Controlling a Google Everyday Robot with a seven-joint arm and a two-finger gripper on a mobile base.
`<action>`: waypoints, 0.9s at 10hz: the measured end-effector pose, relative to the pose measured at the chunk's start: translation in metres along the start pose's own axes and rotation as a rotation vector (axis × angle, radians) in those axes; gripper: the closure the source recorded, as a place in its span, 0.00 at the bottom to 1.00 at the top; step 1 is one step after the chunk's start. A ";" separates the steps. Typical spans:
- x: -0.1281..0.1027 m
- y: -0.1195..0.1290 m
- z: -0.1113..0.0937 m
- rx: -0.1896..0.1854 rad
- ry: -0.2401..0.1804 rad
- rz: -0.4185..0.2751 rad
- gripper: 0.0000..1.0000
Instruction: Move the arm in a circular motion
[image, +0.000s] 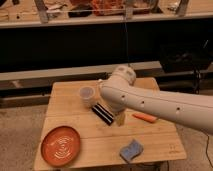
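The glossy white arm (155, 102) of thick rounded segments with small dark dots reaches in from the right over the wooden table (75, 120). Its bulbous joint (121, 80) sits over the table's middle back. The arm ends in a narrow tan tip, the gripper (120, 118), which hangs high above the table's centre, right of a black bar-shaped object (102, 113). Nothing shows in the gripper.
A clear plastic cup (87, 95) stands at the back left of centre. An orange-red plate (60, 145) lies at the front left. A blue sponge (131, 149) lies at the front right. An orange carrot-like object (145, 117) lies right of the gripper. Dark shelving stands behind.
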 end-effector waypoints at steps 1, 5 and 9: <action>-0.005 -0.010 0.003 0.010 0.000 -0.014 0.20; -0.008 -0.025 0.011 0.016 -0.001 -0.024 0.20; 0.000 -0.043 0.026 0.014 -0.034 -0.008 0.20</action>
